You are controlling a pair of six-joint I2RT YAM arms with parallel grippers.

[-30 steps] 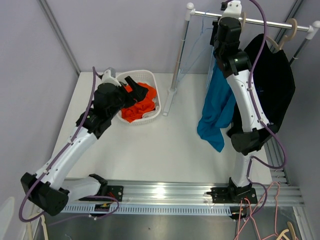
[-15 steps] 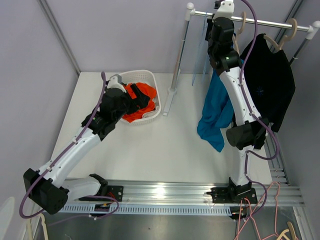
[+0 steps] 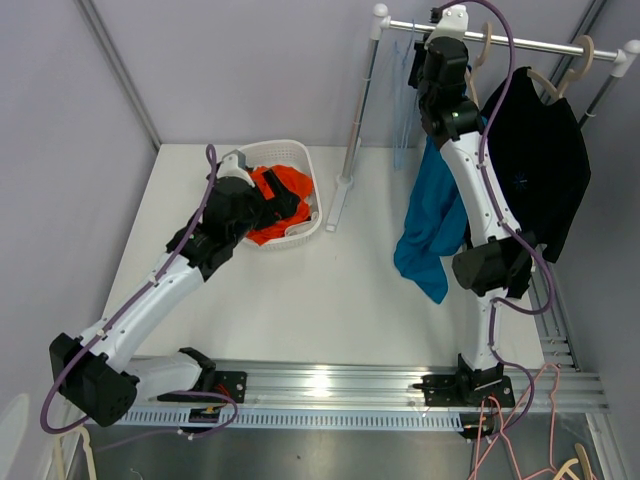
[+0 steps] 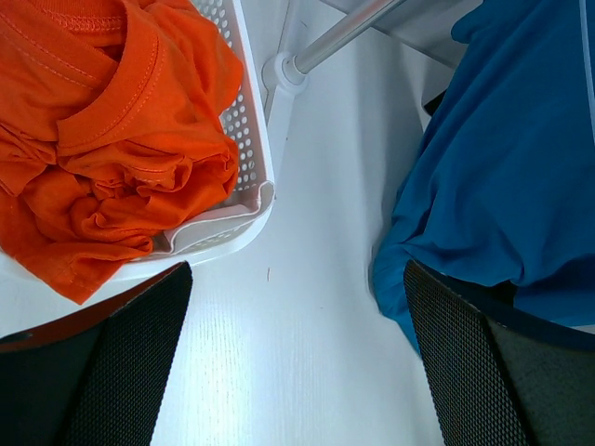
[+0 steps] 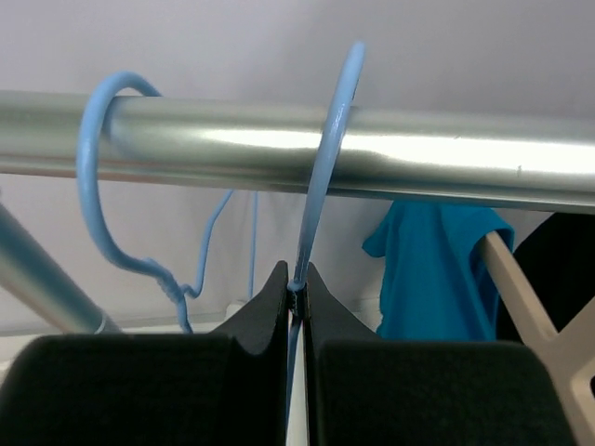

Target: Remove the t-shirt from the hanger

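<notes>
Up at the metal rail (image 5: 428,153), my right gripper (image 5: 296,290) is shut on the thin hook of a light blue hanger (image 5: 327,153) looped over it; from above, the right gripper (image 3: 432,40) is at the rail's left part. A blue t-shirt (image 3: 435,215) droops below the rail beside my right arm, and its hold at the top is hidden. The left wrist view has this t-shirt (image 4: 502,167) at the right. My left gripper (image 4: 293,372) is open over bare table beside the basket, and sits at the basket's edge (image 3: 288,198).
A white basket (image 3: 310,225) holds a crumpled orange shirt (image 4: 102,139). A black shirt (image 3: 540,160) hangs on a wooden hanger (image 3: 580,55) at the rail's right. Another blue hanger hook (image 5: 93,167) sits left on the rail. The rack's pole (image 3: 355,130) stands to the right of the basket.
My right gripper has shifted left along the rail with the hanger hook. The black shirt swung slightly. My left gripper moved down a little.
</notes>
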